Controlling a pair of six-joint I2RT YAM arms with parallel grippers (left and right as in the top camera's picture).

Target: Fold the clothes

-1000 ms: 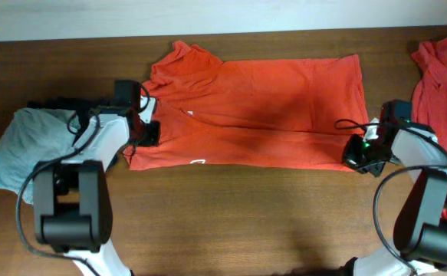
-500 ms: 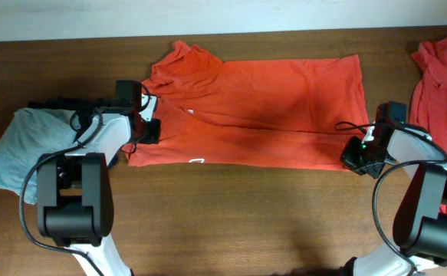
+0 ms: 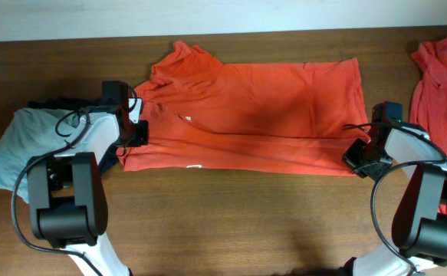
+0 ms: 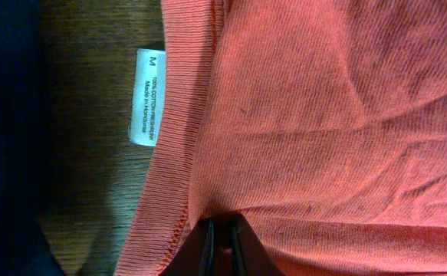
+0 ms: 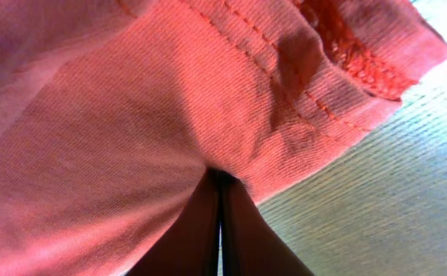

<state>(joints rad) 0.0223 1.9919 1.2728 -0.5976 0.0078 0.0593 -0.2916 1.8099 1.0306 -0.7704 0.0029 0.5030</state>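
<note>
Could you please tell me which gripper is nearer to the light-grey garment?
Left. The left gripper pinches the collar end of the spread orange-red shirt, close to the light-grey garment. The right gripper pinches the shirt's opposite end.

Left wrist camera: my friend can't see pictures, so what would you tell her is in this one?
The left gripper pinches a fold of an orange-red T-shirt that fills most of this close-up. Its ribbed collar, with a white tag marked M, lies on a wooden table, and a dark navy garment edges the far left.
</note>
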